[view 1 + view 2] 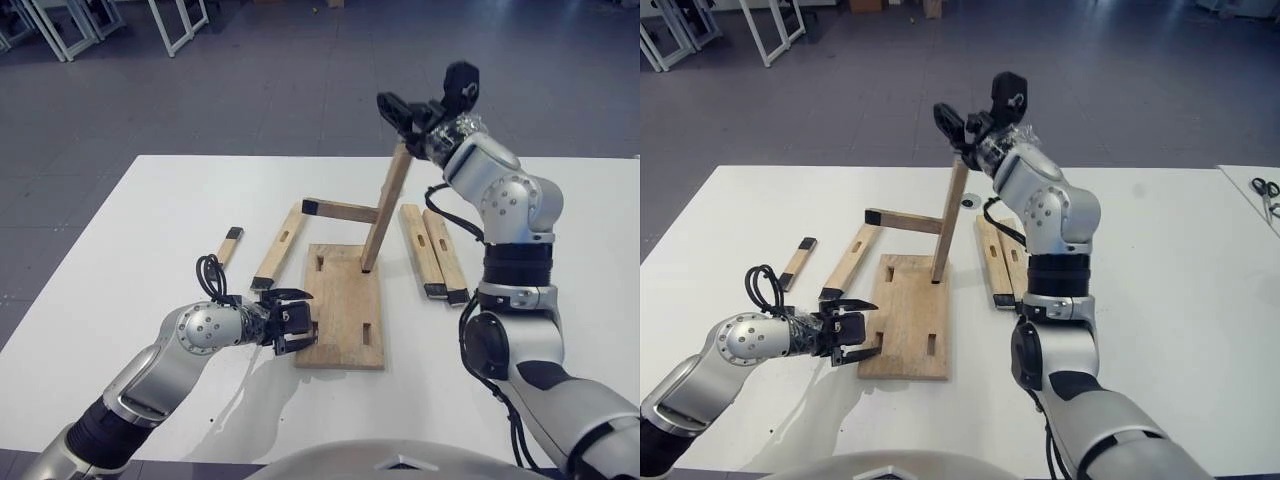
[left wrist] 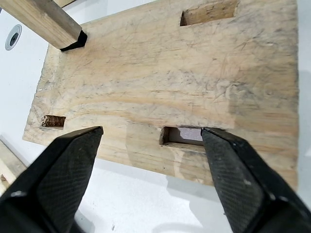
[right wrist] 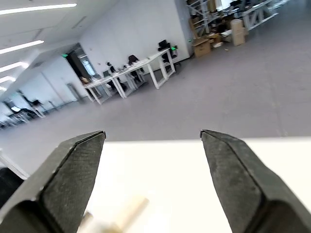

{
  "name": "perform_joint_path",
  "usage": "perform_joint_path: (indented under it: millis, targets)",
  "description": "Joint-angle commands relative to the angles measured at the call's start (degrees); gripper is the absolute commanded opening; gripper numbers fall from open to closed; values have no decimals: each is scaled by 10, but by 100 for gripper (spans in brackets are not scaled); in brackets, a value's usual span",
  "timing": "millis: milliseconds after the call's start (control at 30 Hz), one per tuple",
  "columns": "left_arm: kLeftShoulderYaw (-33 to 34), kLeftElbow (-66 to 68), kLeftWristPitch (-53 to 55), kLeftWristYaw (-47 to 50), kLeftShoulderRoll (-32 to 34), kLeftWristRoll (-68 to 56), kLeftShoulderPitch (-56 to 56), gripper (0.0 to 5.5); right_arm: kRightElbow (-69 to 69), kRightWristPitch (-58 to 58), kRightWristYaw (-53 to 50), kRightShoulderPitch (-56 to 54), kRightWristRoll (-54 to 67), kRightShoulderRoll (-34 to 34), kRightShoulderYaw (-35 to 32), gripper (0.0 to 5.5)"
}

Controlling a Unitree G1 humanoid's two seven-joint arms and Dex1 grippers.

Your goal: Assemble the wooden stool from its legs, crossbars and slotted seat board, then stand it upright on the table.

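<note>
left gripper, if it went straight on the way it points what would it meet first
The slotted seat board: the left gripper, jaws open, points at its side edge with nothing between, though depth is unclear.

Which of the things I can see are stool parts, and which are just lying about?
Job: slotted seat board; upright leg in its slot, crossbar attached; two legs lying right of the board; long slotted piece and short piece to its left.
Lying about: scissors on the side table; white frames far behind.
</note>
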Motion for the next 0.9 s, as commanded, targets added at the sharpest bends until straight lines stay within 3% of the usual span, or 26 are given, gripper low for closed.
perform_joint_path:
  millis: [33,167,300,400,467,567,667,800,900]
  targets:
    - [-29,18,24,-9,4,11,31,375,13,74,-40,11,18,8,-27,360]
    - [-33,14,31,-5,-1,11,32,375,-7,13,-85,-88,42,-28,-104,360]
    - [-31,6,36,-5,3,10,36,375,-20,-14,-91,-68,21,-93,-128,360]
    - [-13,-11,55,-10,-2,-11,23,375,-86,23,-69,90,-27,-132,-64,360]
    - [22,-30,87,-9,-17,-51,5,375,-202,64,-57,223,-20,-136,-42,360]
    - [85,-74,138,8,-55,-123,-20,375,-358,107,-39,421,-15,-144,-18,406]
    - [133,-100,178,17,-71,-175,-48,375,-427,115,-8,579,-24,-156,9,442]
    - [190,-106,227,28,-81,-238,-76,375,-453,95,36,675,-40,-189,36,442]
    - [197,-105,248,48,-91,-264,-93,375,-420,60,63,702,-72,-212,82,442]
